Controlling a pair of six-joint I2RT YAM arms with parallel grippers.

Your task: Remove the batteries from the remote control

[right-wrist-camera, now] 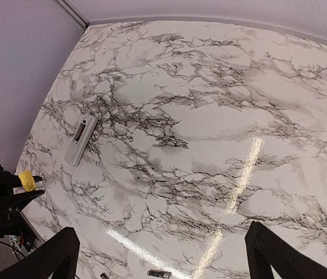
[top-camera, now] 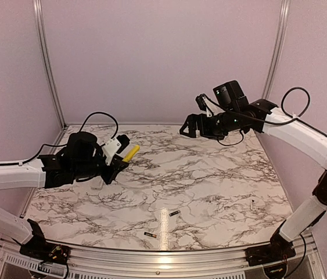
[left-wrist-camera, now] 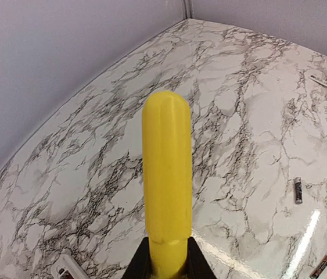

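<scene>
Left gripper — fingers clamped on the base of the yellow-handled screwdriver. Its own camera shows only the handle: smooth plastic, round-ended, running up mid-frame. I cannot see the shaft.

Right gripper — dark fingers spread wide with nothing between them, held high over the far right of the surface. Only its wrist view makes the gap plain; from the top camera I cannot read the jaws.

I get the remote control whole only from the right wrist. It is a flat white bar lying toward the left edge, with a dark oblong recess on its upper face. What sits in that recess I cannot tell. The left wrist view catches just a white corner at the bottom of the frame, and from the top camera I can pick out only a pale edge of it below the left gripper.

Two of the batteries are thin dark cylinders lying loose near the middle of the near edge, apart from each other and well apart from the remote control. In the left wrist view one shows a coppery end.

A small pale battery lies toward the right edge. The surface is glossy white marble-pattern with grey veins and a streak of glare.
</scene>
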